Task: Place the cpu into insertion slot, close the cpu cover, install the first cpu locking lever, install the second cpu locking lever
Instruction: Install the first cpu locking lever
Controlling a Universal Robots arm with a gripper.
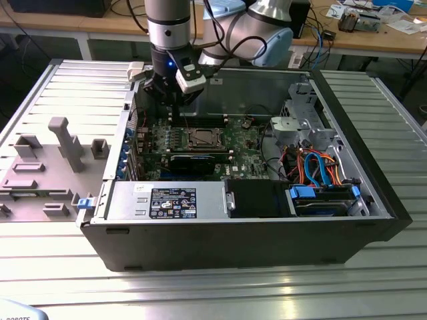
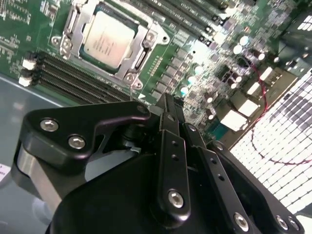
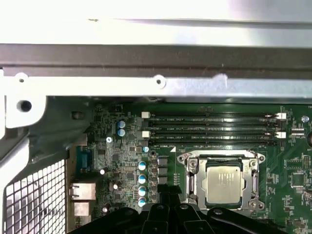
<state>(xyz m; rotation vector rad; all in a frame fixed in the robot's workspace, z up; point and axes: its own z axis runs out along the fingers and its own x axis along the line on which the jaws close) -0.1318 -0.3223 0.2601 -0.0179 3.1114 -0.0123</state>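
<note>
The cpu (image 3: 223,184) lies silver-topped in the insertion slot (image 1: 201,138) in the middle of the green board. The cpu cover (image 3: 192,181) lies flat around it, framing its top; the cpu (image 2: 107,38) and the cpu cover (image 2: 141,48) appear again in the second wrist view. Thin metal levers run along the socket's edges; I cannot tell whether they are latched. My gripper (image 1: 175,101) hangs above the board toward the exterior view's left of the socket, apart from it. Its black fingers (image 2: 170,122) are pressed together, shut on nothing. The gripper (image 3: 168,194) is beside the socket in the first wrist view.
The open black computer case (image 1: 163,118) lies on a metal slatted table (image 1: 67,87). Black memory slots (image 3: 214,127) run beside the socket. A long black card (image 1: 192,162), a power supply (image 1: 167,200) and drive bays with orange and blue cables (image 1: 313,167) crowd the near and right side. Grey fixtures (image 1: 63,143) stand left.
</note>
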